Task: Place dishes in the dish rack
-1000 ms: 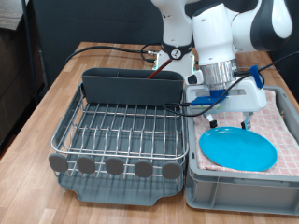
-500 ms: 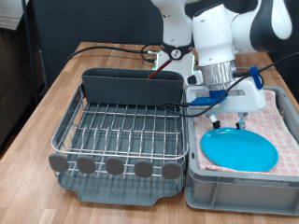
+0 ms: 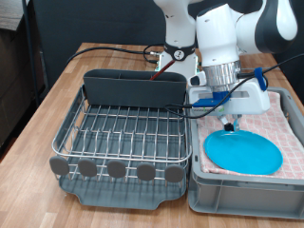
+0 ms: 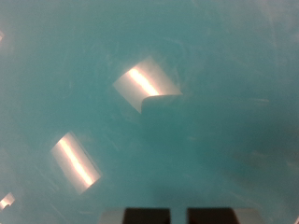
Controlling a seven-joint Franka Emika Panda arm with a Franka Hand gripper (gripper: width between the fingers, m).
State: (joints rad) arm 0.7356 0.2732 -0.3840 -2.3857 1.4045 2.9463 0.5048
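From in front of the table, a raised camera looks down across the dish rack (image 3: 119, 138) and tub (image 3: 249, 185). The wrist camera hangs very close, filled by the blue plate (image 3: 243, 152) (image 4: 187, 56) both views share.

I see a glossy blue plate (image 3: 243, 152) on checked cloth (image 3: 285, 119), a shiny wire rack (image 3: 122, 131), probably matt plastic tray (image 3: 123, 190), wooden table (image 3: 52, 90).

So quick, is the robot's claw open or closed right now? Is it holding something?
Gripper: still closing, fingers a little apart just above the far edge of the blue plate. Nothing shows between its fingers.
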